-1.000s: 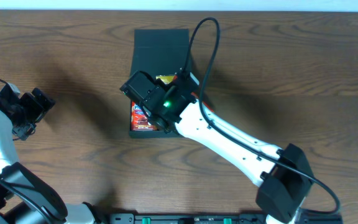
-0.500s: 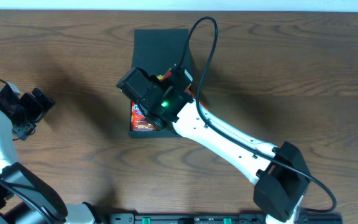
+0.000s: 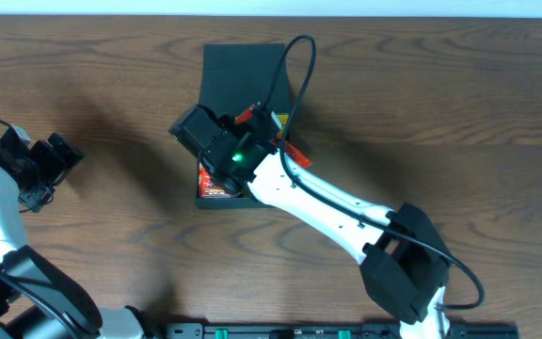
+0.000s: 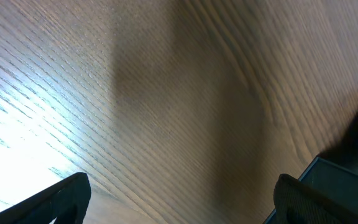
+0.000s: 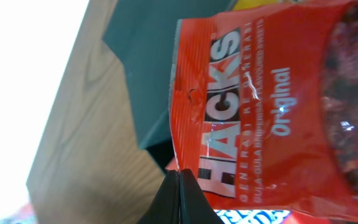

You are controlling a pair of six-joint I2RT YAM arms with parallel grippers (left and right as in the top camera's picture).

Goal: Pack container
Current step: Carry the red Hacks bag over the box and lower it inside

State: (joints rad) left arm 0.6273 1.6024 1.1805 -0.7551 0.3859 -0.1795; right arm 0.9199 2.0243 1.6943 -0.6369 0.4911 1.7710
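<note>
right end effector (image 5: 179,182) clamped on red packet (image 5: 272,106) | container (image 3: 243,71) part-hidden | left end effector (image 4: 182,202) apart

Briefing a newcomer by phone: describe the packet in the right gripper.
On the wooden table, above the dark open container, the right gripper pinches a packet. Unlike the red-and-blue packet inside, it is red, printed HACKS Original in white.

Dark brown wooden worktop (image 3: 459,104) with wavy lines. Thin pale strip (image 3: 271,8) along its far edge. Bright shine (image 4: 17,143) on one patch.
</note>
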